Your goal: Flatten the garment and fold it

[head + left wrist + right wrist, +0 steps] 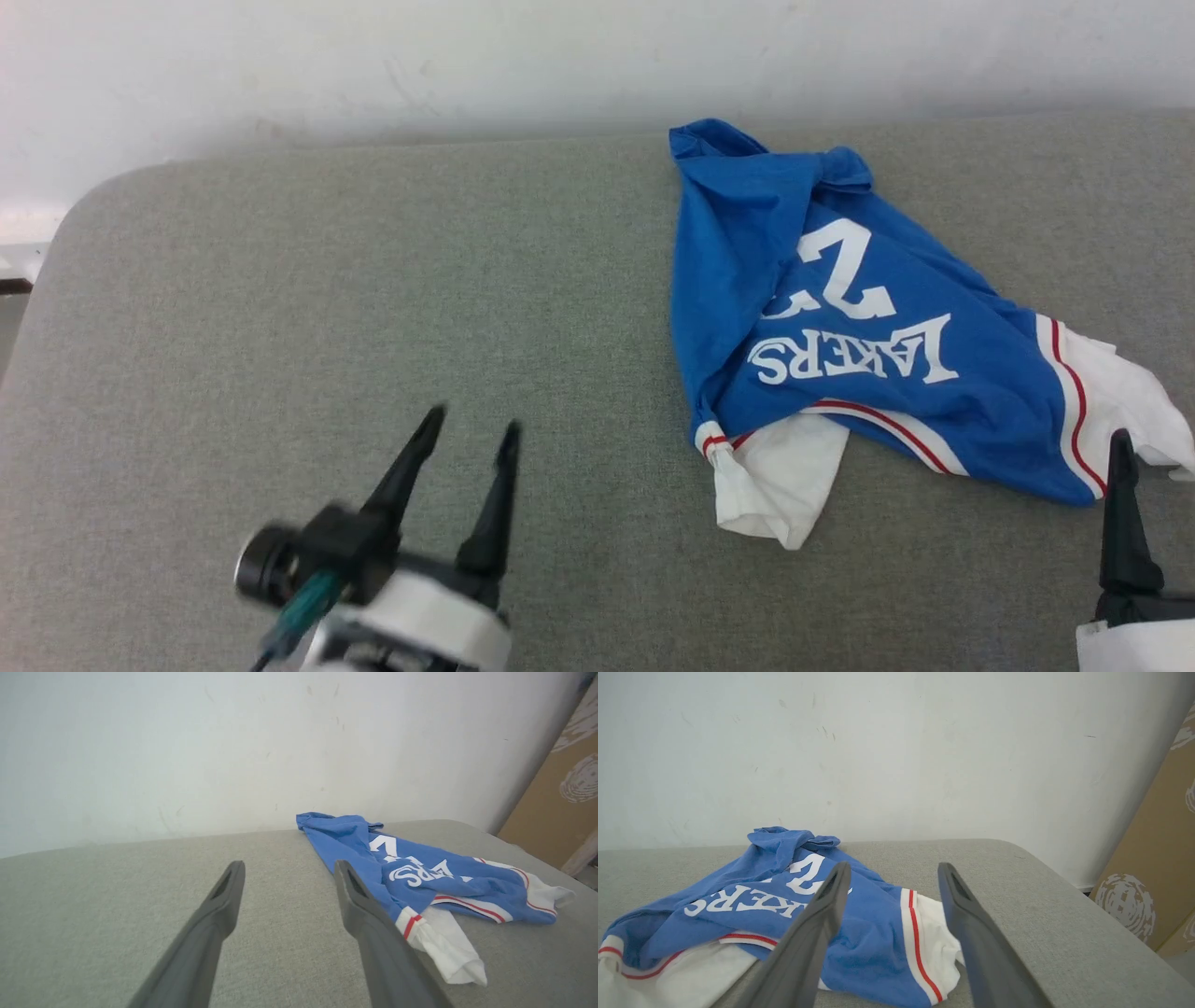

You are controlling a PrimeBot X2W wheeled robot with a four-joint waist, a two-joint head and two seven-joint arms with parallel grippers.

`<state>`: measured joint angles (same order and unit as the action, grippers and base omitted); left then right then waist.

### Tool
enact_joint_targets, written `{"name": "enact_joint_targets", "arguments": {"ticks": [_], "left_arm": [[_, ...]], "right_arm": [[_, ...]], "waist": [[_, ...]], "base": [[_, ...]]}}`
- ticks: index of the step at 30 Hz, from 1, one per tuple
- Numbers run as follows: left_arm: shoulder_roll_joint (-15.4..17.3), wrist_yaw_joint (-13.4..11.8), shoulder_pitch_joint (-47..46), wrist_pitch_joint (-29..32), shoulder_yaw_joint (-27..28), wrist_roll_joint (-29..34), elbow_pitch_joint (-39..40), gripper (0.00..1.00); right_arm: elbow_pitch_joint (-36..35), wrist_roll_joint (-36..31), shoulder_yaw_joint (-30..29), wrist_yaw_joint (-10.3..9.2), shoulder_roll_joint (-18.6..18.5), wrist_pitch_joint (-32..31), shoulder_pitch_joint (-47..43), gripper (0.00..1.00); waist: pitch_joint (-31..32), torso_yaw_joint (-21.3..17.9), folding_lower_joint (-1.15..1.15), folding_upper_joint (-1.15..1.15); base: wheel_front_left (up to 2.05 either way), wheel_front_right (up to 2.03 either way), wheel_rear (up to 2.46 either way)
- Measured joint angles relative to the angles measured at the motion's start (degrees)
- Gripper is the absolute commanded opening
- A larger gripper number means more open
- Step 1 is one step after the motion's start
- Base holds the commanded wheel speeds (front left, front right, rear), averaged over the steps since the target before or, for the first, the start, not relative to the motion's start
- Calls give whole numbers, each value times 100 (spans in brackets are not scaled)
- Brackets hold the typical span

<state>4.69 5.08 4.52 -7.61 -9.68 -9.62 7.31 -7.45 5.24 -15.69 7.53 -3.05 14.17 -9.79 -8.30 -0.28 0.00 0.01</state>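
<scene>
The left gripper (pixel 474 422) is spread wide with nothing held. It is hung over bare grey cushion (pixel 280 280), well apart from the garment (pixel 840 373). The right gripper (pixel 894 868) is spread wide too, nothing gripped. Its 2 fingers are seen over the garment's white sleeve, but are not touching it. The garment is left crumpled on the cushion's far right part, near the white wall (pixel 467 56). Its long axis is laid diagonally, with the bunched blue end far and the white sleeves near. "LAKERS" and "23" are shown upside down in the head view.
</scene>
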Motion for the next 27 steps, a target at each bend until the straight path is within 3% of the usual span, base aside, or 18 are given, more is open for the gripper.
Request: {"name": "enact_joint_targets", "arguments": {"ticks": [4,12,15,21,27], "left_arm": [[121,93,-845,1002,-519,272,327,100],[-92,152,-1569,2505,-1882,146,708,100],[-133,113,-1571,2732,-2224,121,469,100],[-147,-233,-1772,2718,-2494,311,-441,100],[-151,-424,-2112,2576,-2727,-64,-1022,100]], "right_arm": [[-19,-57,-73,0,1,1,93,100],[8,-63,-371,0,1,1,292,100],[23,-47,-442,0,-1,5,370,100],[87,-21,-437,0,0,15,506,100],[157,-22,-424,0,1,22,599,100]], "waist": [[-137,28,0,0],[-510,47,0,0],[-670,44,1,0],[-947,37,1,0],[-1108,65,1,0]], "base": [[0,0,0],[0,0,0],[0,0,0],[0,0,0],[0,0,0]]}}
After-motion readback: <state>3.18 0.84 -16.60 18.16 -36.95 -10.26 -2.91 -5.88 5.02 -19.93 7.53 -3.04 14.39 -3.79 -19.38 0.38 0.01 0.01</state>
